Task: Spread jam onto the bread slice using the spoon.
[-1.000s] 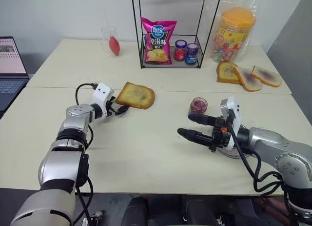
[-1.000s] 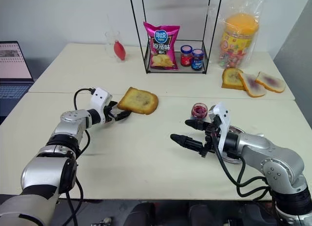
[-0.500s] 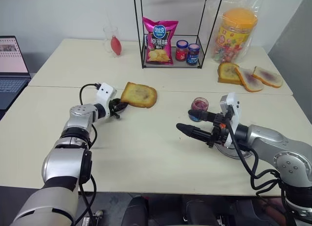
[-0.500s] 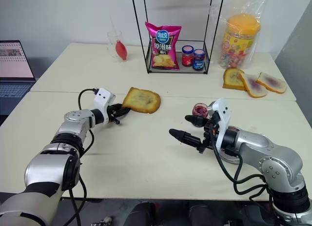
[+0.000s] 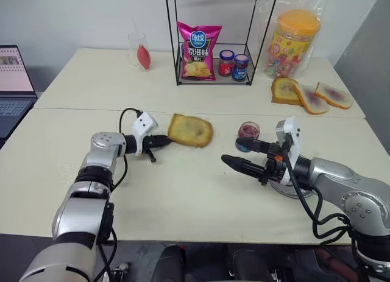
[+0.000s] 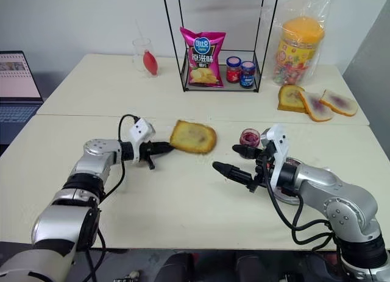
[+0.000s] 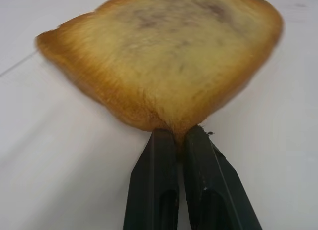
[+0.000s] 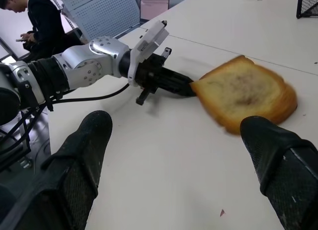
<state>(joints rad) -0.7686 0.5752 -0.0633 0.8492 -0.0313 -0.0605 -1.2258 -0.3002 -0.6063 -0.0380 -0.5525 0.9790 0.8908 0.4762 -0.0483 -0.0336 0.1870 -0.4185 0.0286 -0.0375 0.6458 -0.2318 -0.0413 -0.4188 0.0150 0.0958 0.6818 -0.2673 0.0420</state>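
The bread slice (image 5: 190, 130), toasted with a yellowish centre, lies near the middle of the front table. My left gripper (image 5: 166, 140) is shut on the slice's near-left crust; the left wrist view shows both black fingers (image 7: 155, 155) pinching that edge of the bread slice (image 7: 164, 56). The small glass jar of dark red jam (image 5: 248, 131) stands to the right of the slice. My right gripper (image 5: 234, 153) hovers open just in front of the jar, pointing left toward the bread, with nothing between its fingers (image 8: 82, 155). The spoon is hidden.
At the back stand a black wire rack (image 5: 172, 50) with a pink chip bag (image 5: 197, 52) and two lidded jars (image 5: 233, 64), a glass (image 5: 138, 49), a bagged candy tub (image 5: 292, 41) and three spread slices (image 5: 309, 94). Laptop (image 5: 13, 75) far left. A person (image 8: 35, 19) sits beyond.
My left gripper closed on the bread's edge and pulled the slice to the right and nearer, toward the table's middle. The right arm has kept still.
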